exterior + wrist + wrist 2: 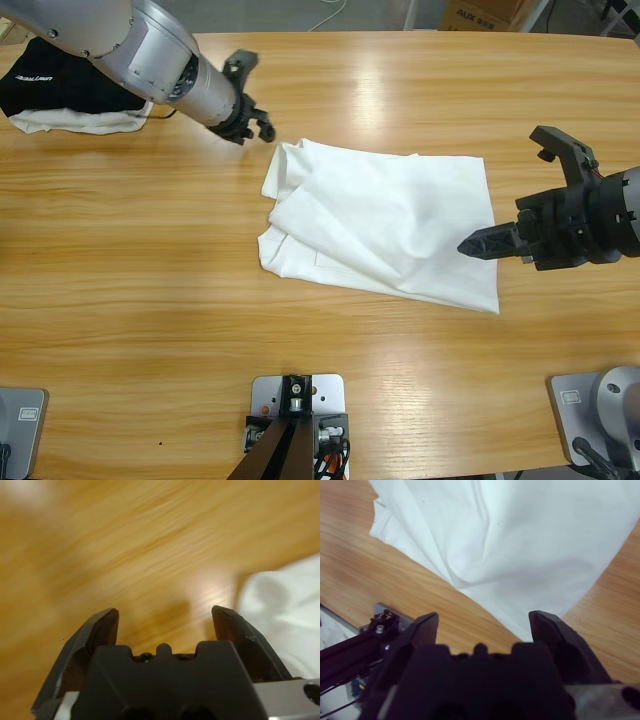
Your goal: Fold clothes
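Observation:
The clothes, a white T-shirt [385, 220], lie loosely folded and rumpled in the middle of the wooden table, with no print showing. My left gripper [256, 126] hovers just beyond the shirt's upper left corner. In the left wrist view the left gripper [165, 625] is open over bare wood, and the shirt [285, 610] is off to its right. My right gripper [478, 244] is at the shirt's right edge about halfway down. The right wrist view shows the right gripper [482, 625] open and empty, with the shirt [520, 540] spread just ahead of it.
A black garment with white lettering [55, 85] lies at the table's far left corner, on top of a smaller white garment [70, 123]. A cardboard box [480, 14] stands beyond the table's far edge.

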You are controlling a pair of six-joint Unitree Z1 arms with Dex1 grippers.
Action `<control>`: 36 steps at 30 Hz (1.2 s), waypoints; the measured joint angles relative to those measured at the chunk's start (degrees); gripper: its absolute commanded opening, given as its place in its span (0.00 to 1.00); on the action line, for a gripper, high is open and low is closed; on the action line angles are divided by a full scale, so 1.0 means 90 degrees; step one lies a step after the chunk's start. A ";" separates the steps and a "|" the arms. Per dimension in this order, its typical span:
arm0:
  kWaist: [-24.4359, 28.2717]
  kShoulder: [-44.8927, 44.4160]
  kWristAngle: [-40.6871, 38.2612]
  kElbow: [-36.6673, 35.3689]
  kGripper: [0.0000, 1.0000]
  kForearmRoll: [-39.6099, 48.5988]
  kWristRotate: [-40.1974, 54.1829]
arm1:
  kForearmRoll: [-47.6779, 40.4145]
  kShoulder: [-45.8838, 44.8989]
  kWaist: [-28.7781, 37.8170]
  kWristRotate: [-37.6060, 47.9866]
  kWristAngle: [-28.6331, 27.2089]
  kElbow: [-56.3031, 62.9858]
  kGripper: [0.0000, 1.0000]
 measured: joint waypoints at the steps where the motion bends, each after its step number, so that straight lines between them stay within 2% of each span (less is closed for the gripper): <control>1: 0.0017 0.0000 0.0161 -0.0033 0.73 0.0227 -0.0326 | -0.0013 0.0000 0.0000 0.0004 0.0001 0.0004 0.74; 5: 0.0086 -0.0021 0.0613 -0.0183 0.74 0.1035 -0.1160 | -0.0054 0.0000 0.0000 0.0023 0.0003 0.0005 0.74; 7: 0.0041 -0.0232 0.0393 -0.0231 0.74 0.1356 -0.1195 | -0.0082 0.0000 0.0000 0.0025 0.0009 0.0009 0.74; 8: -0.0041 -0.0450 0.0021 -0.0237 0.74 0.1443 -0.1152 | -0.0112 -0.0001 0.0000 0.0025 0.0011 0.0024 0.73; 11: -0.0441 -0.1178 -0.1808 -0.0240 0.74 0.1478 -0.0353 | -0.0264 -0.0001 -0.0004 0.0031 0.0022 0.0115 0.73; 13: -0.0629 -0.1393 -0.2784 -0.0095 0.74 0.1230 0.0130 | -0.0352 -0.0001 -0.0007 0.0031 0.0065 0.0161 0.73; 15: -0.0695 -0.1379 -0.3336 0.0132 0.74 0.0941 0.0491 | -0.0383 -0.0001 -0.0010 0.0031 0.0118 0.0193 0.73; 19: -0.0606 -0.1158 -0.3895 0.0252 0.74 0.0692 0.0948 | -0.0384 -0.0031 -0.0011 0.0031 0.0179 0.0240 0.73; 27: -0.0248 -0.0567 -0.4110 0.0272 0.74 0.0544 0.1622 | -0.0384 -0.0113 -0.0011 0.0031 0.0216 0.0278 0.73; 36: -0.0195 -0.0258 -0.4113 0.0059 0.74 0.0534 0.1674 | -0.0407 -0.0113 -0.0012 0.0031 0.0216 0.0294 0.73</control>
